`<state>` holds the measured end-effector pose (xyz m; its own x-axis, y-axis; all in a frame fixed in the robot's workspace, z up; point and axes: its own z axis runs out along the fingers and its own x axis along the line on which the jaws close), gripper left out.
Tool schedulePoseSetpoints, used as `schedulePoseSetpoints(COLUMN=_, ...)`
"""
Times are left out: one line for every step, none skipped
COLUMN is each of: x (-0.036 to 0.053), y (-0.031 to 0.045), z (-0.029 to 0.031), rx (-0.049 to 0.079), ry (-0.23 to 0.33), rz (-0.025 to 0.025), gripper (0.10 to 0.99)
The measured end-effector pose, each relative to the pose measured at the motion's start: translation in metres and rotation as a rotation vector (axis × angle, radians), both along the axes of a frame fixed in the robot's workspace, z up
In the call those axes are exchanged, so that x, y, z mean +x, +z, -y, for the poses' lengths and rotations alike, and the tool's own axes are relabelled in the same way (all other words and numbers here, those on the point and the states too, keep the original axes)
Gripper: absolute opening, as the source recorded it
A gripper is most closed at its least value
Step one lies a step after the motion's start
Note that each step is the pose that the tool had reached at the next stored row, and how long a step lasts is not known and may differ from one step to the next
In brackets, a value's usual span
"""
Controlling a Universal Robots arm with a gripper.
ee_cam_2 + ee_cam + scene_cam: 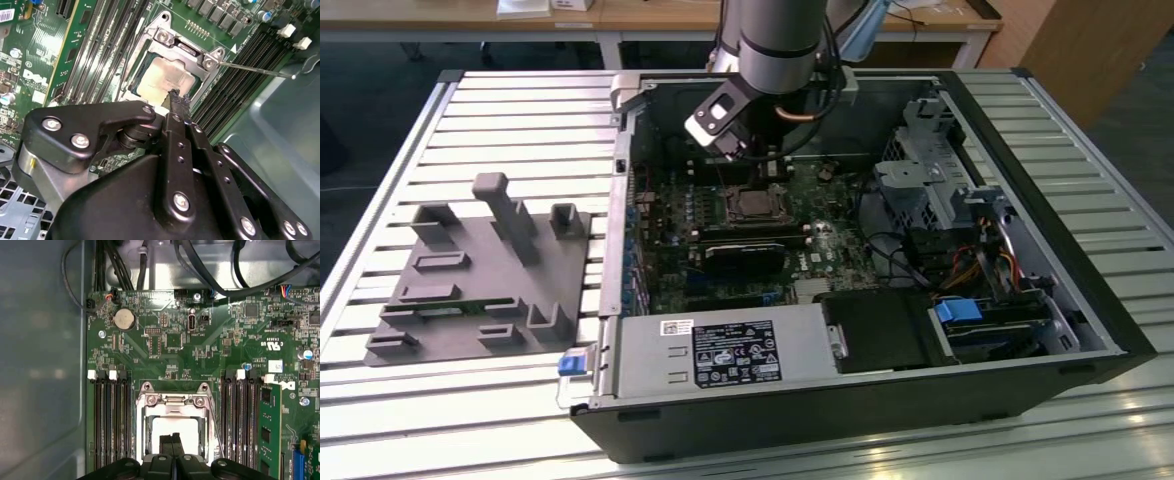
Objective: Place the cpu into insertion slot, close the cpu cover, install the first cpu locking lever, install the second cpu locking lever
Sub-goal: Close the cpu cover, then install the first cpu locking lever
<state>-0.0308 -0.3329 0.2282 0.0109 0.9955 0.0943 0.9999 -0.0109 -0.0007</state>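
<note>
The cpu (162, 80) (175, 426) lies in the insertion slot (750, 205) on the green motherboard, its pale metal face showing. The silver cpu cover (161, 36) (172, 400) lies flat around it as a frame. My gripper (176, 98) (171, 441) is shut with nothing between its fingers, and its tip hovers just over one edge of the chip. A thin wire locking lever (255, 70) (216, 432) runs out from one corner of the socket at a slant. In the exterior view the arm (781, 40) reaches down into the open case.
Memory slots (107, 420) flank the socket on both sides. A black card (747, 255) and a grey power supply box (707, 355) sit nearer the case front. Drive cage and cables (947, 200) fill the exterior view's right. A grey fixture (480, 270) stands on the table at the left.
</note>
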Motion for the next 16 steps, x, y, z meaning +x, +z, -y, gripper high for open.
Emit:
schedulePoseSetpoints(x=-0.0004, y=0.0, z=0.0, rx=0.0, ry=0.0, rz=0.0, gripper=0.106)
schedulePoseSetpoints(x=-0.0008, y=0.0, z=0.0, rx=0.0, ry=0.0, rz=0.0, gripper=0.106)
schedulePoseSetpoints(x=-0.0012, y=0.0, z=0.0, rx=0.0, ry=0.0, rz=0.0, gripper=0.106)
schedulePoseSetpoints(x=-0.0016, y=0.0, z=0.0, rx=0.0, ry=0.0, rz=0.0, gripper=0.106)
schedulePoseSetpoints(x=-0.002, y=0.0, z=0.0, rx=0.0, ry=0.0, rz=0.0, gripper=0.106)
schedulePoseSetpoints(x=-0.0025, y=0.0, z=0.0, rx=0.0, ry=0.0, rz=0.0, gripper=0.106)
schedulePoseSetpoints(x=-0.0027, y=0.0, z=0.0, rx=0.0, ry=0.0, rz=0.0, gripper=0.106)
schedulePoseSetpoints(x=-0.0027, y=0.0, z=0.0, rx=0.0, ry=0.0, rz=0.0001, gripper=0.106)
schedulePoseSetpoints(x=-0.0028, y=0.0, z=0.0, rx=0.0, ry=0.0, rz=0.0001, gripper=0.106)
schedulePoseSetpoints(x=-0.0028, y=0.0, z=0.0, rx=0.0, ry=0.0, rz=0.0, gripper=0.106)
schedulePoseSetpoints(x=-0.0028, y=0.0, z=0.0, rx=0.0, ry=0.0, rz=0.0, gripper=0.106)
schedulePoseSetpoints(x=-0.0029, y=0.0, z=0.0, rx=0.0, ry=0.0, rz=0.0, gripper=0.106)
schedulePoseSetpoints(x=-0.0029, y=0.0, z=0.0, rx=0.0, ry=0.0, rz=0.0, gripper=0.106)
schedulePoseSetpoints(x=-0.0029, y=0.0002, z=0.0001, rx=0.0, ry=0.0, rz=0.0, gripper=0.106)
schedulePoseSetpoints(x=-0.0029, y=0.0004, z=0.0001, rx=0.0, ry=0.0, rz=0.0, gripper=0.106)
schedulePoseSetpoints(x=-0.0029, y=0.0006, z=0.0, rx=0.0, ry=0.0, rz=0.0, gripper=0.106)
